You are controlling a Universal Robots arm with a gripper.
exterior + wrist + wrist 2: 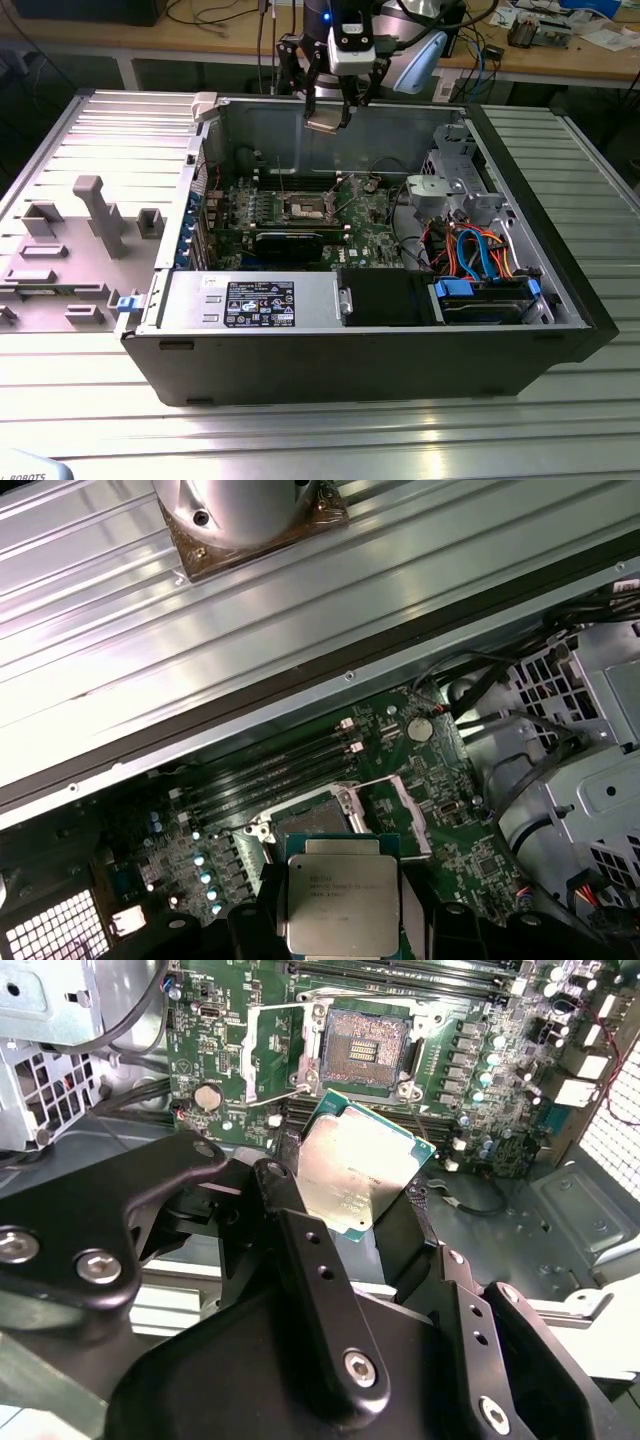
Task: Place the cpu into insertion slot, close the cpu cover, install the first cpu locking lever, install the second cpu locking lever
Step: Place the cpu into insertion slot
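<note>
Working in open computer case (380, 355), spread across the middle of the exterior view, green motherboard (378, 238) on its floor. High at upper centre, above the case's back wall: gripper (328, 110), about half open on the cpu (322, 125), gripping it by opposite edges. Well below, near frame centre: the insertion slot (305, 208), with its dark contact field bare in the second wrist view. Just beside the slot: the cpu cover (246, 1055), seemingly standing open, so nothing over the contacts. Smallest item, the cpu, silver lid facing up in both wrist views, well apart from the slot, not yet seated. Reads as the carry-to-slot step, early in the task. To do it well, probably: keep the chip flat. Square its edges to the slot rim before going down, since it looks turned against the rim in the second wrist view. Match any corner mark and edge notches. Come straight down, no sliding across the contacts. No pressing force, just release once resting level. Stay off the cover frame on the way in.
</note>
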